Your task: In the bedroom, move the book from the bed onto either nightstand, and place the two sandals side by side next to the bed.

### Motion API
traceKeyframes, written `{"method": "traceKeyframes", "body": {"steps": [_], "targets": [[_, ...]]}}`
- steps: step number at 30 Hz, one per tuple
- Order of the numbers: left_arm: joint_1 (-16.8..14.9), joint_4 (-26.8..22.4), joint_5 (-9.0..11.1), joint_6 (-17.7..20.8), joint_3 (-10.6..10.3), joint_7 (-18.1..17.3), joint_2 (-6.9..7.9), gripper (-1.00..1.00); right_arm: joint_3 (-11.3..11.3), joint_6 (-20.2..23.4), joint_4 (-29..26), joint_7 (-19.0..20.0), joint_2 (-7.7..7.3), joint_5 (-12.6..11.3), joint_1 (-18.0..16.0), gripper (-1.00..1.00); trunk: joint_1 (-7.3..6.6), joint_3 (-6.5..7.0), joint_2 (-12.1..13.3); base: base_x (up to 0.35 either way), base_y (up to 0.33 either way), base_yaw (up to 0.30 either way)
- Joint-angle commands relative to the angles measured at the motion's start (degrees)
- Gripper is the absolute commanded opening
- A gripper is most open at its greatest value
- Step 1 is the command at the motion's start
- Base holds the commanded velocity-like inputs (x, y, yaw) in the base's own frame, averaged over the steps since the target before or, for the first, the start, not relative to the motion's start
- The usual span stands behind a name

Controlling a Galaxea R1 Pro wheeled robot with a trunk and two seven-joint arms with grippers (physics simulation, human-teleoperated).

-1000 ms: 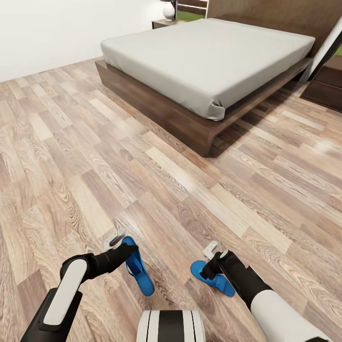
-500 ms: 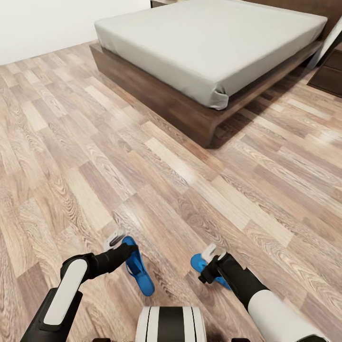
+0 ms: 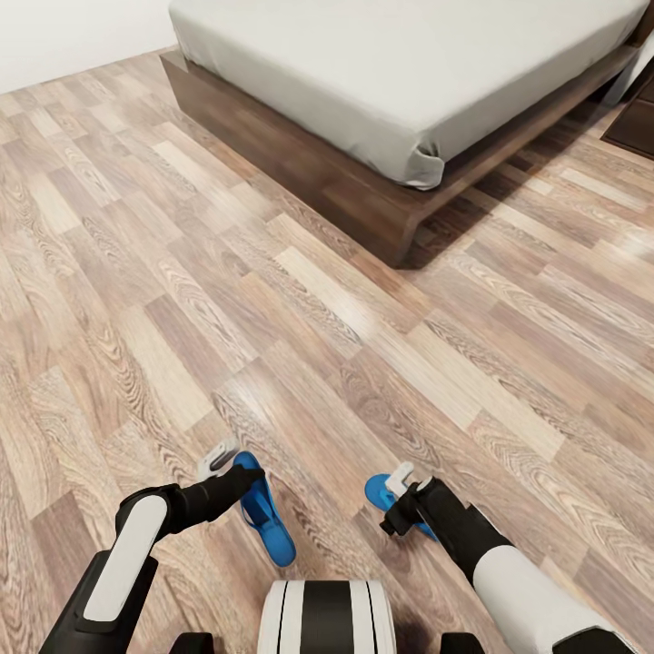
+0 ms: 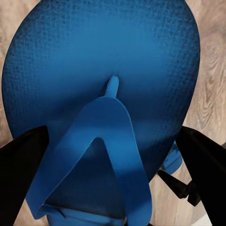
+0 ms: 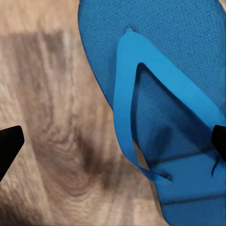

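Note:
A bright blue sandal [image 3: 265, 520] hangs toe-up from my left gripper [image 3: 234, 468], just above the wood floor. In the left wrist view this sandal [image 4: 103, 70] spans the gap between the dark fingers [image 4: 21, 174], and the left gripper [image 4: 113, 165] is shut on it. The second blue sandal [image 3: 379, 495] lies flat on the floor, partly hidden by my right wrist. My right gripper [image 3: 397, 495] hovers open right over it. In the right wrist view that sandal [image 5: 179, 84] lies under the far-apart fingertips [image 5: 9, 146]. The bed [image 3: 409, 82] stands ahead. The book is out of view.
The bed's low dark wooden frame [image 3: 363, 195] ends in a corner jutting toward me. Dark brown furniture [image 3: 638, 123] sits at the far right edge. A white wall [image 3: 64, 36] runs at the back left. Wood-plank floor [image 3: 272, 345] stretches between me and the bed.
The whole view shifted, so bed and floor slid upward. The right sandal moved with the floor, further behind my right wrist. The left sandal stayed with my left gripper.

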Motion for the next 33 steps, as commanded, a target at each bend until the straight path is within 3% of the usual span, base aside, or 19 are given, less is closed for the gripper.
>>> {"method": "traceKeyframes", "body": {"steps": [1, 18, 33], "targets": [[0.0, -0.1, 0.6, 0.0, -0.1, 0.6, 0.04, -1.0, 0.0, 0.2, -0.1, 0.4, -0.01, 0.6, 0.0, 1.0, -0.01, -0.03, 0.0, 0.0, 0.0, 0.0], [0.0, -0.1, 0.5, 0.0, -0.2, 0.6, 0.04, -1.0, -0.5, 0.2, 0.0, 0.3, -2.44, 0.5, -3.8, 1.0, -0.01, -0.03, 0.0, 0.0, 0.0, 0.0], [0.0, -0.1, 0.5, -0.1, -0.2, 0.6, 0.04, -1.0, -0.6, 0.2, 0.0, 0.2, -2.85, 0.5, -4.2, 1.0, -0.01, -0.03, 0.0, 0.0, 0.0, 0.0]]}}
